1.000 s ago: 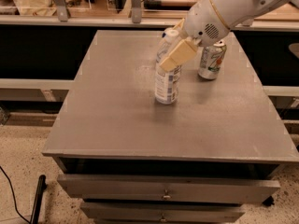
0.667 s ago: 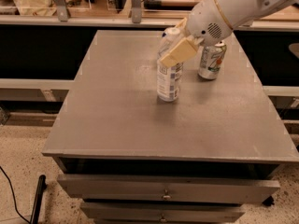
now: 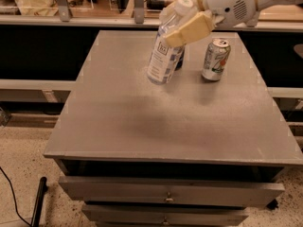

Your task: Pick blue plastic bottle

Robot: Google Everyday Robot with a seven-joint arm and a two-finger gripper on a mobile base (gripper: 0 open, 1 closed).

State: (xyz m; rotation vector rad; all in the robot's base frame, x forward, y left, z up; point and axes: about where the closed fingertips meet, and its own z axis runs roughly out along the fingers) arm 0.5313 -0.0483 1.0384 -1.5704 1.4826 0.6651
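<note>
Blue plastic bottle (image 3: 162,63) between fingers (image 3: 191,28) above table (image 3: 142,141)

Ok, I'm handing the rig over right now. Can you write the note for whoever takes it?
Gripper: shut on the blue plastic bottle, clamped on its upper part just below the white cap, over the far half of the table.
Bottle: tilted, with the cap leaning toward the arm. Its base appears to be clear of the tabletop.
Soda can: upright on the table, to the bottle's right in the camera view, not touching it.
Done: grasp made, and the bottle looks lifted.
Left: check that the hold is secure, since the tilt suggests the bottle could slip, then raise it well clear of the can.
</note>
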